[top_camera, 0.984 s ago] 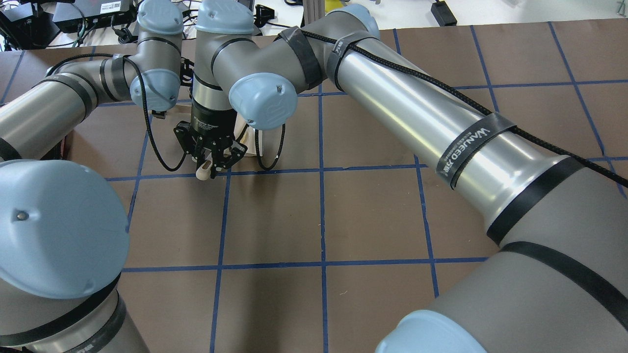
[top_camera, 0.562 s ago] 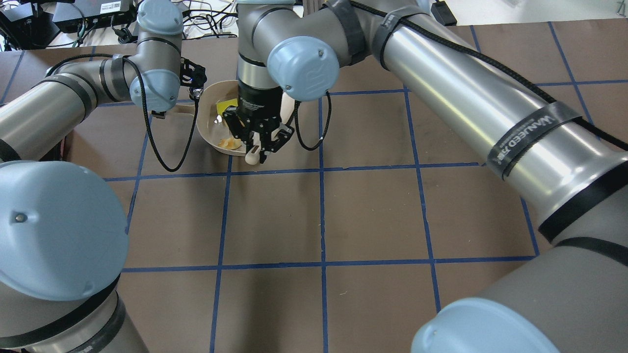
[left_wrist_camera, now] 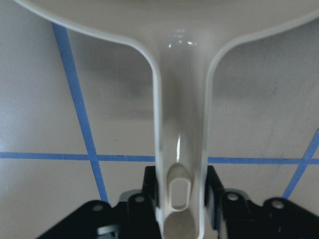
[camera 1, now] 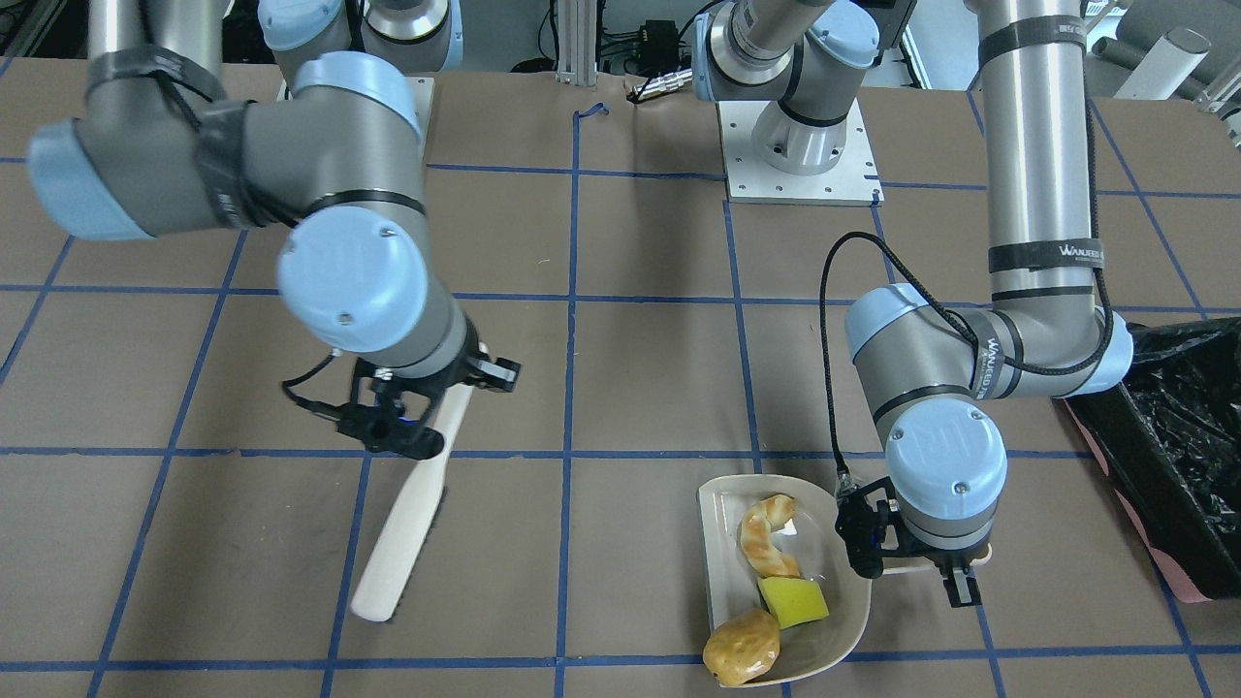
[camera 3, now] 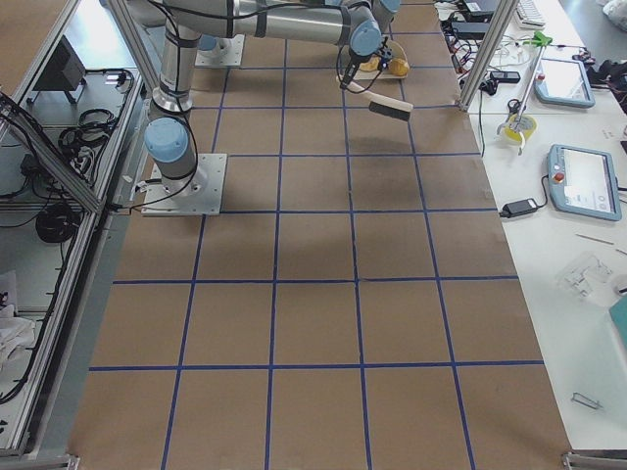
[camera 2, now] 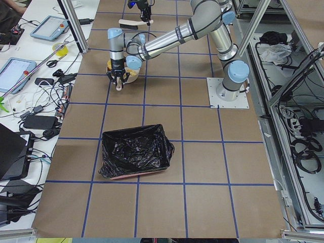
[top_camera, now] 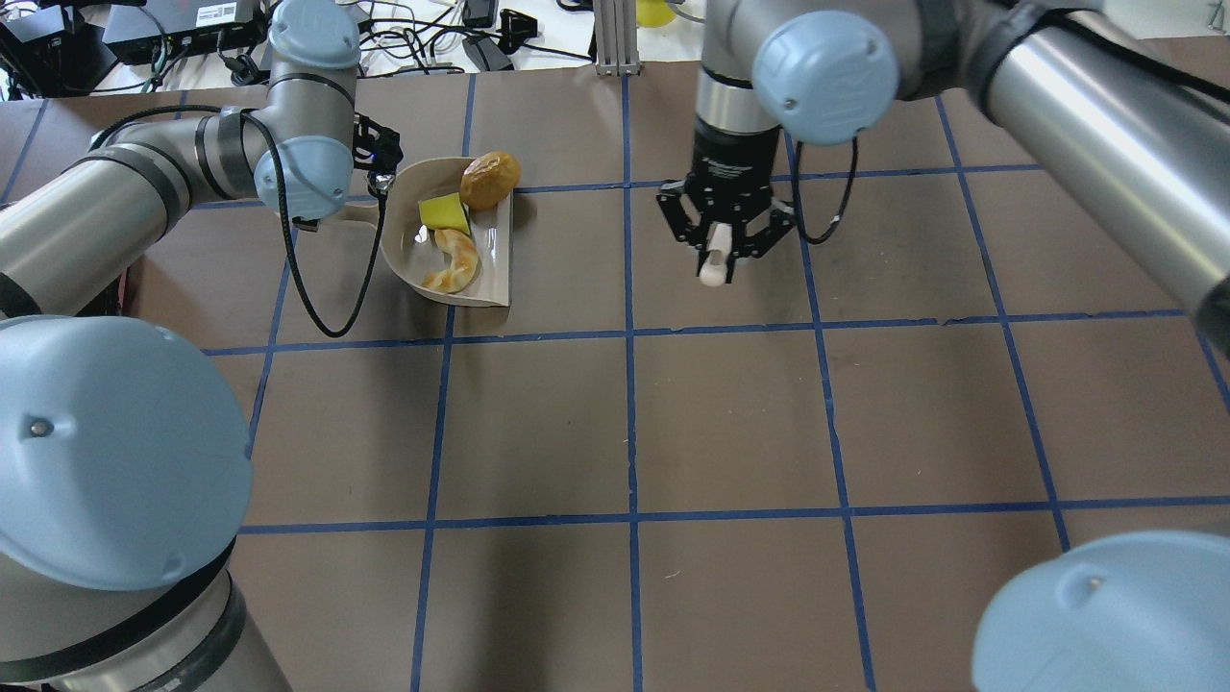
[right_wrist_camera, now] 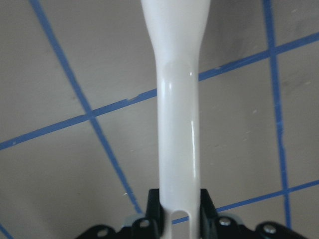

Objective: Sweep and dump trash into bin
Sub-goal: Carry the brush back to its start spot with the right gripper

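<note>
Exterior front-facing worries me: left fingers [left_wrist_camera: 213, 181] grip the dustpan [camera 1: 719, 528], right fingers [right_wrist_camera: 154, 201] the brush [camera 1: 407, 519], and the potato lump [camera 1: 742, 648] at the pan's lip may roll off when lifting.

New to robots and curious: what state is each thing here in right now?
dustpan: gripped by its handle, loaded with trash.
potato-like lump: at the dustpan's open edge.
sponge: inside the dustpan.
croissant-shaped piece: inside the dustpan.
brush: held by its handle, apart from the dustpan.
bin: open, no trash visible inside.
left gripper: shut on the dustpan's handle.
right gripper: shut on the brush's handle.
</note>
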Controlling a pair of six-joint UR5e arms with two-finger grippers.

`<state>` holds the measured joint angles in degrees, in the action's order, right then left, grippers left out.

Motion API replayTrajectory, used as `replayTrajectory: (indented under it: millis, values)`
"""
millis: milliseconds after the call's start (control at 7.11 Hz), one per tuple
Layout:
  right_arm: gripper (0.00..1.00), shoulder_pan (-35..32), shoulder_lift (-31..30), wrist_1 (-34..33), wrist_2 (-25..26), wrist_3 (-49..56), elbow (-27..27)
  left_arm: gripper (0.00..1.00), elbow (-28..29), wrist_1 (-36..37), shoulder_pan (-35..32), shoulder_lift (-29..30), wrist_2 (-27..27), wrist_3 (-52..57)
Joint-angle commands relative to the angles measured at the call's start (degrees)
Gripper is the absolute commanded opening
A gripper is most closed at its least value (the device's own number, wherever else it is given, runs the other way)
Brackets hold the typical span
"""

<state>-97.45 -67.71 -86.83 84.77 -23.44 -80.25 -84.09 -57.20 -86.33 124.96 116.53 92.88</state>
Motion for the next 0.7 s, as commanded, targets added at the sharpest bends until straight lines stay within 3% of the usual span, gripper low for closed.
replayTrajectory:
  millis: [0, 281, 562]
  values:
    - [0.0, 10.2, -3.0, 1.1, 5.8, 17.7, -3.8, 0.0, -0.1, 0.2, -0.2, 0.1, -0.1, -0.1]
    - [0.0, 20.1, -3.7, 0.4, 8.9, 31.0, -6.6, 0.0, -0.2, 0.3, -0.2, 0.1, -0.5, -0.7]
    - [0.0, 24.4, -4.3, -4.1, 10.2, 38.2, -10.2, 0.0, 0.0, 0.4, 0.4, -0.9, -5.0, -0.8]
